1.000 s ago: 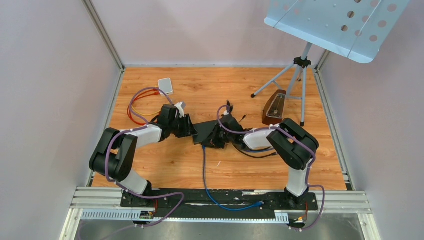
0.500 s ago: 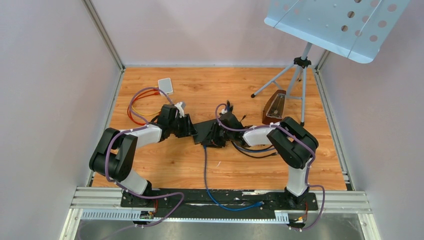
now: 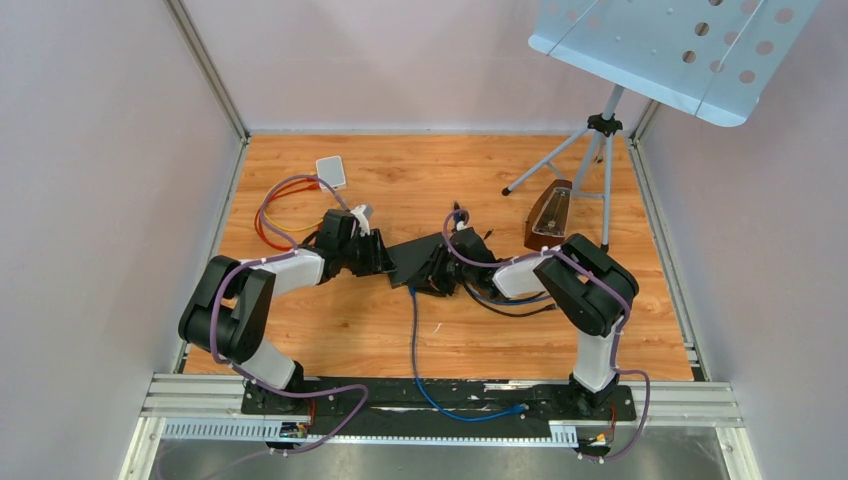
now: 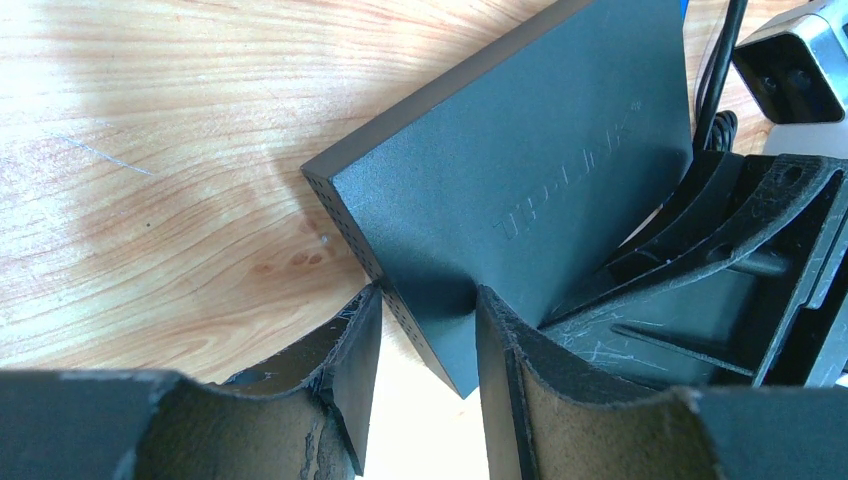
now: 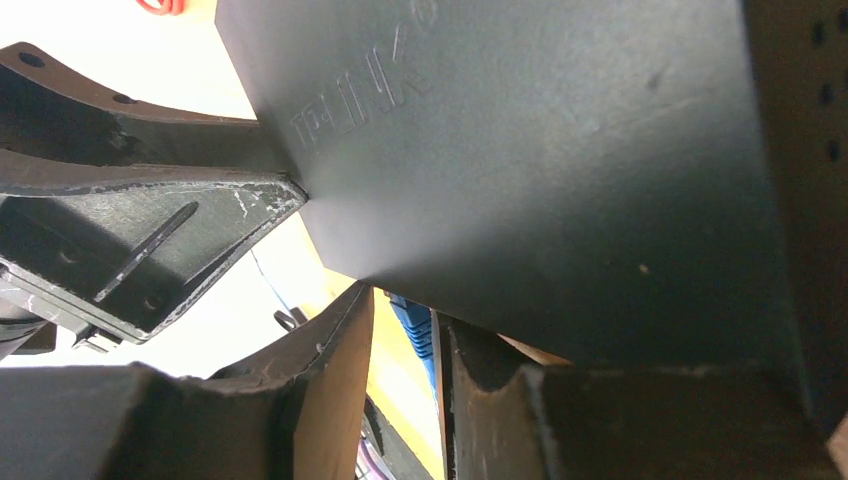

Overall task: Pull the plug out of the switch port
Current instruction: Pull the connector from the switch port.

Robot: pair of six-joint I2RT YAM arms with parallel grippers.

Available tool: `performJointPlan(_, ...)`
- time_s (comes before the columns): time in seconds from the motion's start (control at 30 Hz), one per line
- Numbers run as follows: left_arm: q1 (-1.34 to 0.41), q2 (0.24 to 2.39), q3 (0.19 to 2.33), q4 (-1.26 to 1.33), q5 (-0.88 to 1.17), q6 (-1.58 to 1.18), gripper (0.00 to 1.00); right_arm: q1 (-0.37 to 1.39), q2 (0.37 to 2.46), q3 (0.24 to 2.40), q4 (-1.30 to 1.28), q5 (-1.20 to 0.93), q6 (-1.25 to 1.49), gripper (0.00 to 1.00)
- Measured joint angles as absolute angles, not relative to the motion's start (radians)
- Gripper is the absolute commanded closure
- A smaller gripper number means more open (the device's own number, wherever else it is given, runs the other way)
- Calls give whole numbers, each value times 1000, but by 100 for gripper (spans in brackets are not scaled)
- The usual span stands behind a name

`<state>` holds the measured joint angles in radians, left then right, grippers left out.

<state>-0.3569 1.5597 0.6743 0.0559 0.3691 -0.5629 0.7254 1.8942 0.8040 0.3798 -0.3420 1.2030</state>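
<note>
Pale walls (image 3: 100, 150) enclose a wood-grain table (image 3: 420, 165); a perforated music stand (image 3: 640, 45) rises far right.

I'm running this from a robotics lab test cell, not a home or a shop. The left arm (image 3: 240, 300) and right arm (image 3: 590, 290) are bolted to an aluminium rail (image 3: 690, 400) at the near edge of a wood-grain table (image 3: 400, 345). Plain pale panels (image 3: 100, 200) box it in on three sides. The props are mismatched, as on a test bench: a network switch (image 3: 415, 262), loose red cables (image 3: 268, 228), a perforated music stand (image 3: 670, 40), and a brown wedge (image 3: 548, 215) that may be a metronome, though it's too small for me to be sure.
</note>
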Motion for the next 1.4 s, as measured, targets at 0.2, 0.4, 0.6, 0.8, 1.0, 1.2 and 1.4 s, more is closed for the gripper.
performJointPlan(0.2,-357,1560,674,56,370,-563,54,727,1892,784,424,-333,1231,69)
performJointPlan(0.4,-358,1560,674,56,374,-563,55,728,1893,779,424,-315,1263,79)
performJointPlan(0.6,-358,1560,674,56,375,-563,55,726,1896,794,395,-321,1290,91)
performJointPlan(0.8,-358,1560,674,55,376,-563,55,722,1911,846,338,-337,1258,100)
performJointPlan(1.0,-358,1560,674,55,373,-563,54,714,1930,891,292,-396,1147,100)
performJointPlan(1.2,-358,1560,674,52,373,-564,54,711,1930,900,288,-432,1028,100)
performJointPlan(1.4,-358,1560,674,54,373,-564,54,715,1937,899,263,-519,943,100)
